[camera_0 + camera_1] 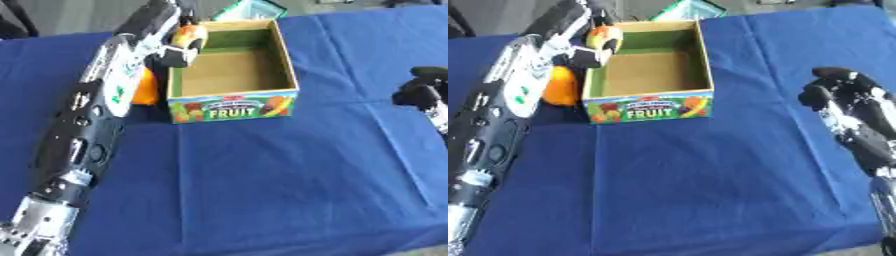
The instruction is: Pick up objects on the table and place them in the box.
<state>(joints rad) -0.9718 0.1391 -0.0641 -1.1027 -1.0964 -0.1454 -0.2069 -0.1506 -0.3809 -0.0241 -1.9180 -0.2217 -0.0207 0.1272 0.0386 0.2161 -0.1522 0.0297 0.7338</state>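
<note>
An open cardboard box (236, 95) printed FRUIT stands at the back middle of the blue table, with nothing showing inside. My left arm reaches up the left side to the box's far left corner. There my left hand (175, 50) is curled on a small orange and yellow object (189, 35), held just above the box's left rim. An orange fruit (560, 86) lies on the cloth against the box's left wall, partly hidden by my arm. My right hand (837, 92) hovers at the right edge with its fingers curled, holding nothing.
A blue cloth (262, 180) covers the table, creased in places. A green and white item (254, 10) lies just behind the box at the far edge. The table's near edge shows at the lower right.
</note>
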